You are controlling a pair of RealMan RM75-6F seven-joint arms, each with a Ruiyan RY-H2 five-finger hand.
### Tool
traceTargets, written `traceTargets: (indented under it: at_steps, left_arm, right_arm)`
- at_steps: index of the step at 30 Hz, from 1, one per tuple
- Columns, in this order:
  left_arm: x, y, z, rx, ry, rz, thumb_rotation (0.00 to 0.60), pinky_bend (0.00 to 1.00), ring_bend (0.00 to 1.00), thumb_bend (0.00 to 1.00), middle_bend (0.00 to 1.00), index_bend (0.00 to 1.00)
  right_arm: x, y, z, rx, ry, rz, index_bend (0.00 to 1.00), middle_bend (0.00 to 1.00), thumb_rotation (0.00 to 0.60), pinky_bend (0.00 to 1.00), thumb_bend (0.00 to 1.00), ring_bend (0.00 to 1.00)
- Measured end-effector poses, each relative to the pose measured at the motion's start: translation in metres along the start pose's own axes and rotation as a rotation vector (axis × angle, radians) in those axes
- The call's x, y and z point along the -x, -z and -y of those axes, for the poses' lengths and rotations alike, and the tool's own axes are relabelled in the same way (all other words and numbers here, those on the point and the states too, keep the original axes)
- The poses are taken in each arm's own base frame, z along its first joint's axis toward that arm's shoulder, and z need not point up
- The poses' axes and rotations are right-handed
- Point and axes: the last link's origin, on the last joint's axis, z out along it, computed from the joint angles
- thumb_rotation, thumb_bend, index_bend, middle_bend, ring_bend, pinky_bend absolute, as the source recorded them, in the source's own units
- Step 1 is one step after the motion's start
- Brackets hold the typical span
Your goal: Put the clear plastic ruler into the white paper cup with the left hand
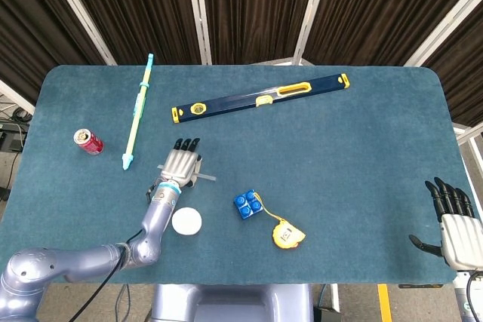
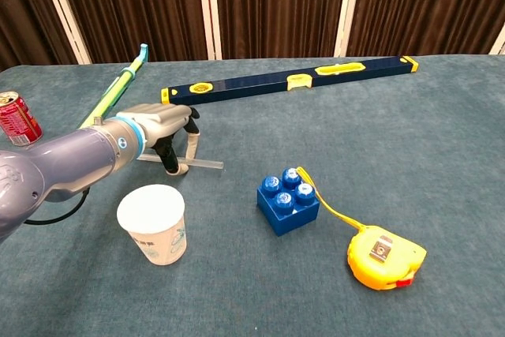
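The clear plastic ruler lies flat on the blue table cloth, its right end showing past my left hand. That hand has its thumb and finger closed together at the ruler's middle, with fingertips pointing down on either side of it; the ruler is not lifted. The white paper cup stands upright just in front of the hand, also seen from above as a white disc, the cup. My right hand is held open in the air by the table's front right corner, holding nothing.
A long blue and yellow spirit level lies across the back. A green and blue stick and a red can are at the left. A blue brick and a yellow tape measure lie right of the cup.
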Motion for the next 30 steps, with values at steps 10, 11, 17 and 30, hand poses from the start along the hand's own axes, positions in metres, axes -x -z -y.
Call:
traceTargets:
  at_steps: [10,11,17,30]
  left_arm:
    - [-0.021,0.008,0.013,-0.008,0.037,-0.053,0.6,0.0,0.0,0.49,0.0,0.57]
    - [-0.023,0.009,0.015,-0.008,0.041,-0.06,0.6,0.0,0.0,0.49,0.0,0.57]
    - [-0.044,0.019,0.026,-0.006,0.088,-0.1,0.6,0.0,0.0,0.49,0.0,0.57]
    - [-0.093,0.063,0.017,0.075,0.689,-0.118,0.6,0.0,0.0,0.49,0.0,0.58]
  right_arm:
    - [0.0,0.0,0.0,0.001,0.001,-0.002,0.0,0.0,0.6,0.0,0.1,0.0]
    - [0.0,0.0,0.0,0.001,0.002,-0.003,0.0,0.0,0.6,0.0,0.1,0.0]
    - [0.0,0.002,0.001,0.001,0.006,-0.007,0.0,0.0,0.6,0.0,0.1,0.0]
    - [0.001,0.004,0.001,0.003,0.012,-0.016,0.0,0.0,0.6,0.0,0.09,0.0]
